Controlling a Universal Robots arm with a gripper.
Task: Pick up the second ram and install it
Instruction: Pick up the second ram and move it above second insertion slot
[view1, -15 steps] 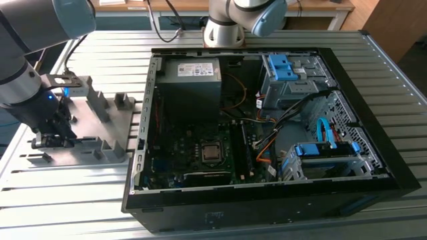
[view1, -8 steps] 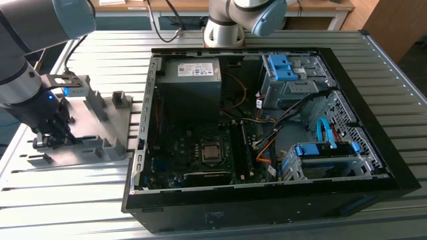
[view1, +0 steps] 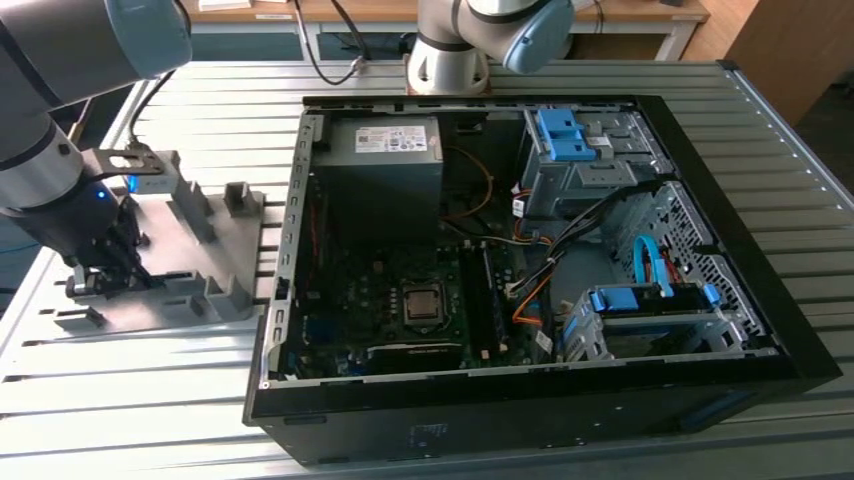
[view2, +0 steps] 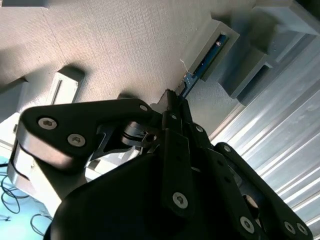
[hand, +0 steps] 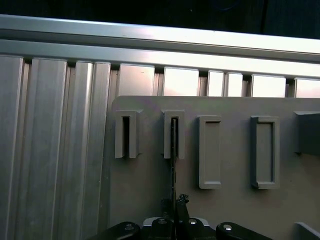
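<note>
Where the grey fixture plate (hand: 235, 210) lies on the slatted table (view1: 134, 400), at the exterior view's left of the open computer case (view1: 534, 400): the second ram (view2: 207, 57), standing on edge in a slotted block; gripper (view2: 172, 100) fingers narrow, pinching its end.

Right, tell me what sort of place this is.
Probably a robotics lab bench for computer assembly: an open black computer case sits on a slotted aluminium table, beside a grey plastic fixture plate holding a dark blue-green memory stick, with the robot arm's end effector at that stick.
</note>
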